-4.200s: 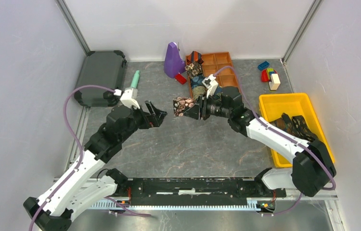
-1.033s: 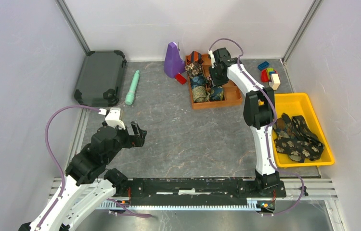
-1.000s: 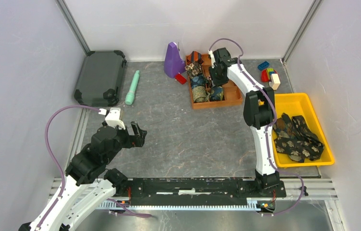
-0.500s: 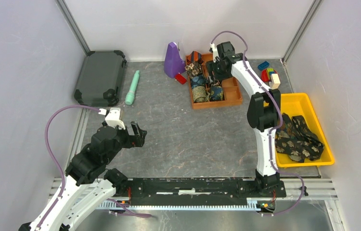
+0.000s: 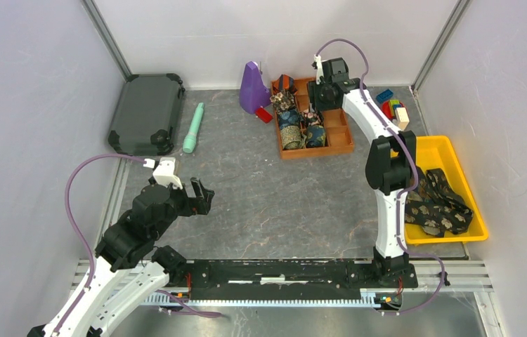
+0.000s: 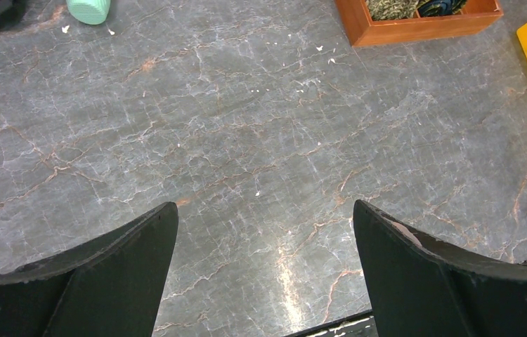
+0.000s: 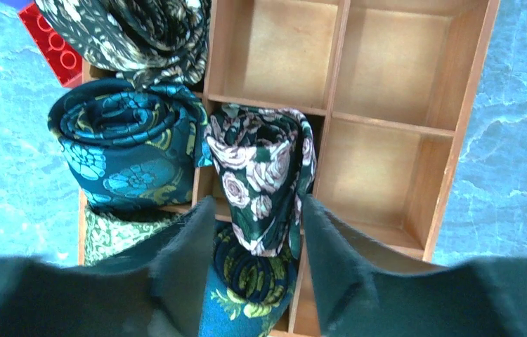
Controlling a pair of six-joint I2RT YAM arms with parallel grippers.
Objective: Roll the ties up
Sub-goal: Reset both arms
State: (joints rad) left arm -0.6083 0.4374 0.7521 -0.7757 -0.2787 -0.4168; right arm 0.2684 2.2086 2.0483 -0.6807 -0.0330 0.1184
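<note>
Several rolled ties stand in the orange wooden tray [image 5: 338,140]. In the right wrist view, a rose-patterned roll [image 7: 264,175] stands in a middle compartment, partly on top of a blue-green roll [image 7: 254,288]. A blue paisley roll [image 7: 127,144] lies to its left. My right gripper [image 7: 259,203] hangs open just above the rose roll, a finger on either side, with a gap showing on the left. It is seen from above at the tray's far end [image 5: 315,104]. Unrolled dark ties [image 5: 433,203] lie heaped in the yellow bin [image 5: 429,144]. My left gripper [image 6: 264,210] is open and empty over bare table [image 5: 201,196].
A purple object [image 5: 252,88] and a red block [image 5: 264,114] sit left of the tray. A teal cylinder [image 5: 192,130] and a dark case [image 5: 147,112] are at the far left. Coloured blocks [image 5: 393,109] lie at the far right. Walls close in on three sides.
Four seconds ago my right gripper held the rose roll over mid-table. Within the last second it opened over the tray and rose toward the back wall. The left arm pulled back earlier and stays still.
</note>
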